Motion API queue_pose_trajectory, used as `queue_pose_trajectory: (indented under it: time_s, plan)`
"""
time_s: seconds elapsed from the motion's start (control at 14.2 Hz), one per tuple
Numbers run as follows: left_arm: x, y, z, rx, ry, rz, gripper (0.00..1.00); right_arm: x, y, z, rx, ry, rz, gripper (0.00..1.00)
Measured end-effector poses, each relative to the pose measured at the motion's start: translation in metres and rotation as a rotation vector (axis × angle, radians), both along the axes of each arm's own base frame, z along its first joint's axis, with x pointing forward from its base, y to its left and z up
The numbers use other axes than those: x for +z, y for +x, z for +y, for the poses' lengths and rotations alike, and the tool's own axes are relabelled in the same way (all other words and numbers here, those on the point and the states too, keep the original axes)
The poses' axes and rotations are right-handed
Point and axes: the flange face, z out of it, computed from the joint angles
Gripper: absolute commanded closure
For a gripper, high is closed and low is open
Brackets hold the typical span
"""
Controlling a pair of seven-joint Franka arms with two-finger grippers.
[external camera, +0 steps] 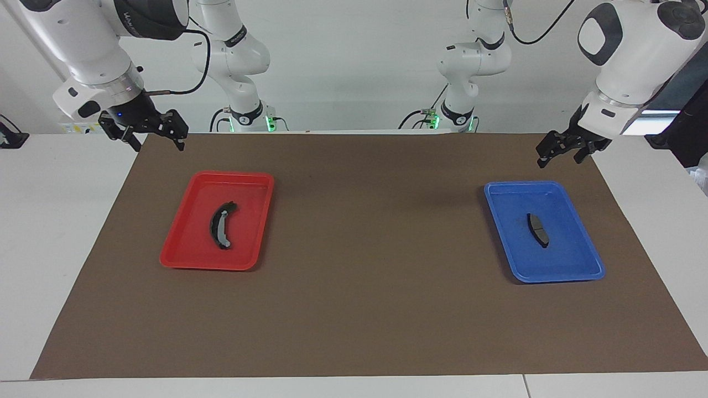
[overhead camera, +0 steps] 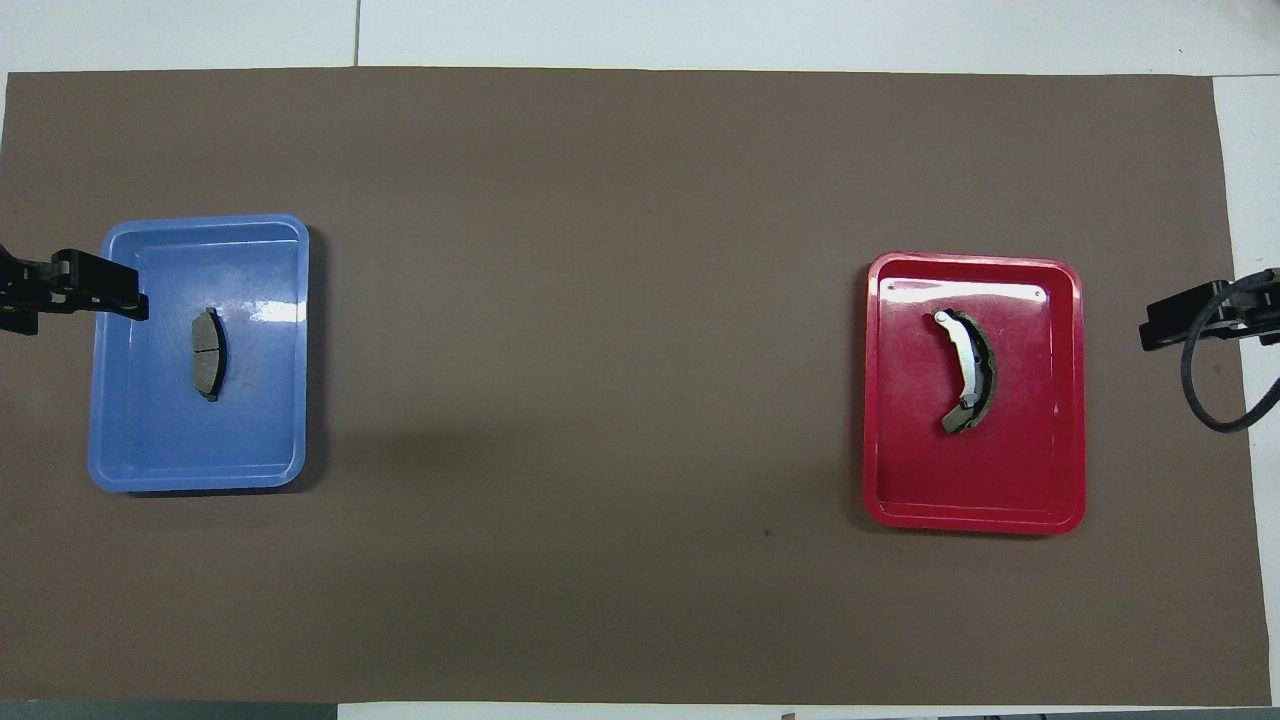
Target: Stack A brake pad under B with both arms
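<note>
The A brake pad [external camera: 537, 229], short and dark with a groove across its middle, lies in a blue tray [external camera: 575, 273] toward the left arm's end; it also shows in the overhead view [overhead camera: 208, 352]. B [external camera: 222, 224], the long curved pad with a light grey strip, lies in a red tray [external camera: 182, 260] toward the right arm's end, and shows from overhead [overhead camera: 965, 372]. My left gripper [external camera: 558, 160] hangs open and empty in the air over the mat beside the blue tray's rim. My right gripper [external camera: 156, 145] hangs open and empty over the mat's edge, beside the red tray.
A brown mat [external camera: 365, 309] covers most of the white table. The blue tray [overhead camera: 200, 470] and red tray [overhead camera: 1050, 480] sit well apart on it. A black cable loop [overhead camera: 1205, 395] hangs by the right gripper [overhead camera: 1160, 322].
</note>
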Motion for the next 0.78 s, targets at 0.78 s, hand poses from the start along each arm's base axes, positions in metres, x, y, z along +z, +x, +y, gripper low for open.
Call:
queue_pose_trajectory:
  time_s: [0.78]
  plan:
    - [-0.074,0.018,0.032,-0.079,0.003,-0.108,0.01,-0.203,0.013,0.033,0.048,0.028,-0.116,0.01]
